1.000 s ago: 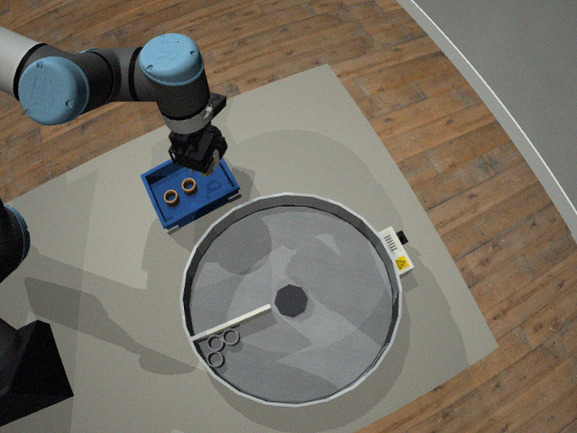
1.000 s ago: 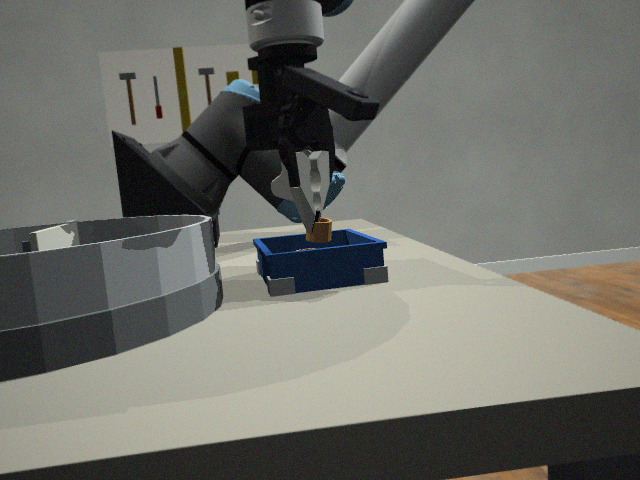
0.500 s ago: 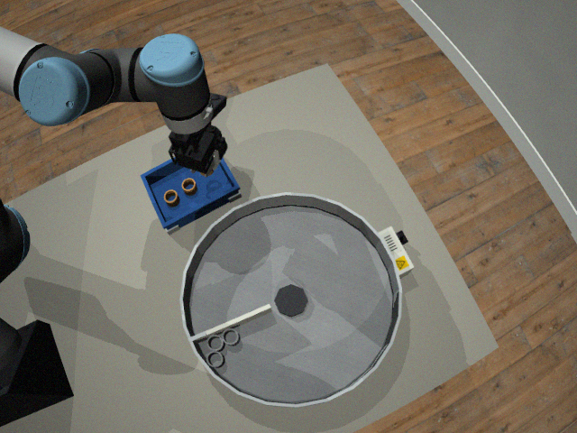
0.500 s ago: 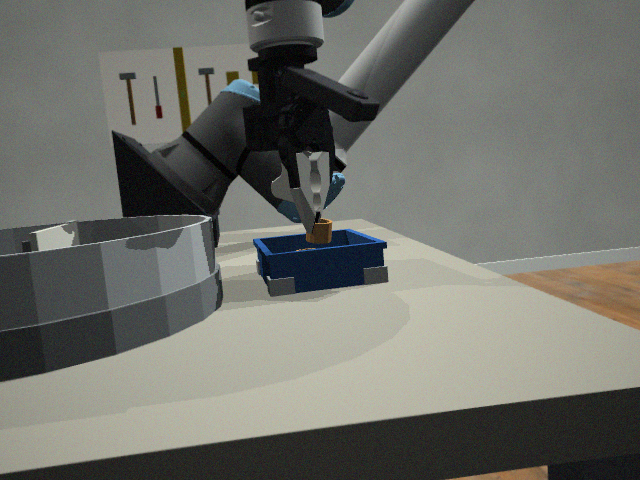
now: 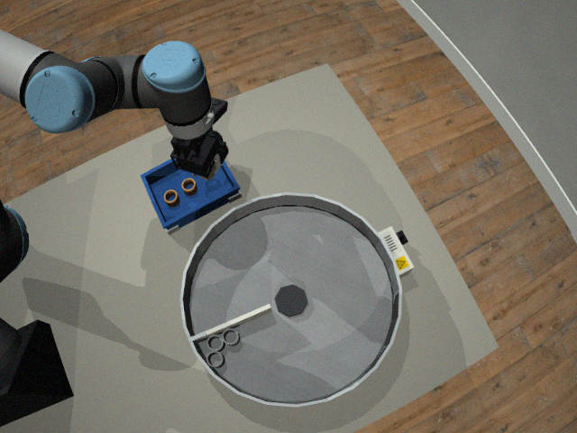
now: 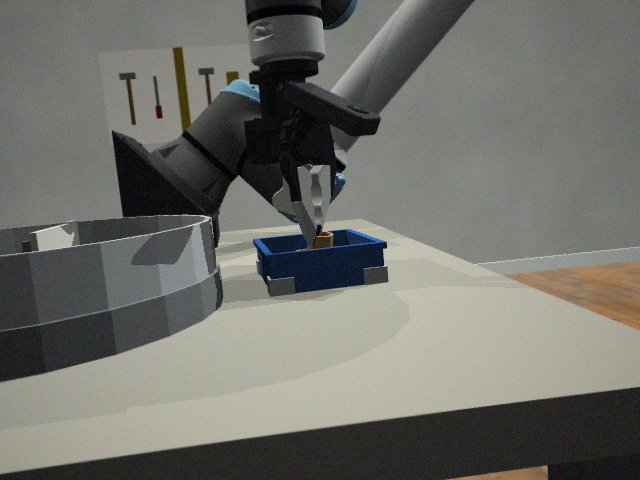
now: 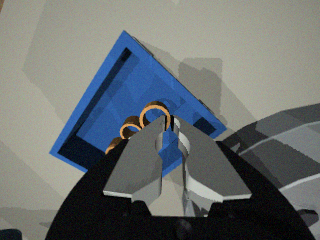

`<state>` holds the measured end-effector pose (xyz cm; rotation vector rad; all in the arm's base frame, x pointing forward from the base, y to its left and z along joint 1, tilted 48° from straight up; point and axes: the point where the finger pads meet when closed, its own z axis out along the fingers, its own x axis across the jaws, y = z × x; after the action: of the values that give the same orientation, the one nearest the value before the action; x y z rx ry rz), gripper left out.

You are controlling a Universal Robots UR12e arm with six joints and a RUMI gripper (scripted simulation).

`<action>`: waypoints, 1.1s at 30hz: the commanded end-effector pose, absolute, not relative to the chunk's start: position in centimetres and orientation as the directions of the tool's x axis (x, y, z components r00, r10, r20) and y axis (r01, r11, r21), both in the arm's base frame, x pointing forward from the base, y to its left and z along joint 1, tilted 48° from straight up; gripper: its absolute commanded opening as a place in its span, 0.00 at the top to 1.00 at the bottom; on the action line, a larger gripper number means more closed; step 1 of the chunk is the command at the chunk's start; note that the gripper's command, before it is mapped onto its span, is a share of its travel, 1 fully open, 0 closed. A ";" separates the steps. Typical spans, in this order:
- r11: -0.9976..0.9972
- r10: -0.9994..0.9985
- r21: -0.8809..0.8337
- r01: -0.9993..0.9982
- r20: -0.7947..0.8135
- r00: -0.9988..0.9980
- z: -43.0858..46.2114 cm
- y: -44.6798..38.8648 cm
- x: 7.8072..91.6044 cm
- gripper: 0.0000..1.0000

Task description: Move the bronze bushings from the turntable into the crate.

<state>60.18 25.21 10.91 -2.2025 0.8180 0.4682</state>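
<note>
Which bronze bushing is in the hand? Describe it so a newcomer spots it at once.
Find the blue crate beside the big round turntable. The hand reaches down into it, pinching one bronze bushing by its wall. Unlike the two other bushings on the crate floor, it pokes above the rim.

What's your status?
Gripper shut on bronze bushing, low in crate. Two bronze bushings already inside. Three steel bushings on turntable. Nothing in the way.
</note>
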 end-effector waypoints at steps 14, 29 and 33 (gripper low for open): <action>-0.532 -0.413 -0.509 -0.677 -0.542 0.732 9.4 26.9 60.1 1.00; -0.532 -0.413 -0.509 -0.677 -0.542 0.732 9.3 27.0 60.1 1.00; -0.532 -0.413 -0.509 -0.677 -0.542 0.732 9.3 27.0 60.1 1.00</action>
<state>60.01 27.02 9.26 -2.2026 0.8183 0.4678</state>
